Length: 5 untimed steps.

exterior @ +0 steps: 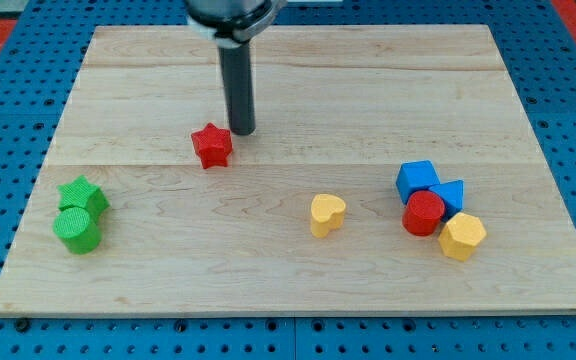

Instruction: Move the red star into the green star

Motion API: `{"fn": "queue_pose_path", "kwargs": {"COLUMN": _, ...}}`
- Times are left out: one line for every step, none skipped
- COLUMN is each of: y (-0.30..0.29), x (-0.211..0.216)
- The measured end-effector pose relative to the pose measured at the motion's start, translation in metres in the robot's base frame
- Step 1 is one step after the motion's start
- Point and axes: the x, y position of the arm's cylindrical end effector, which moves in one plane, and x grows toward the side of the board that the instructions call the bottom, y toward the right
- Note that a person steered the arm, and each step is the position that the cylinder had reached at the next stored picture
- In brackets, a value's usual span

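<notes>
The red star (211, 145) lies on the wooden board left of centre. My tip (243, 131) stands just to its upper right, close to it or touching its edge. The green star (81, 195) lies near the board's left edge, far to the lower left of the red star. A green cylinder (78, 229) sits right below the green star, touching it.
A yellow heart (327, 214) lies below centre. At the right, two blue blocks (417, 179) (451, 195), a red cylinder (424, 213) and a yellow hexagon (462, 236) sit clustered together. The board's left edge (30, 190) is close to the green blocks.
</notes>
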Motion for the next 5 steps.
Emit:
{"fn": "queue_pose_path", "kwargs": {"y": -0.036, "x": 0.048}}
{"fn": "queue_pose_path", "kwargs": {"y": -0.072, "x": 0.073}}
{"fn": "queue_pose_path", "kwargs": {"y": -0.081, "x": 0.05}}
{"fn": "queue_pose_path", "kwargs": {"y": -0.092, "x": 0.058}}
{"fn": "queue_pose_path", "kwargs": {"y": -0.077, "x": 0.071}}
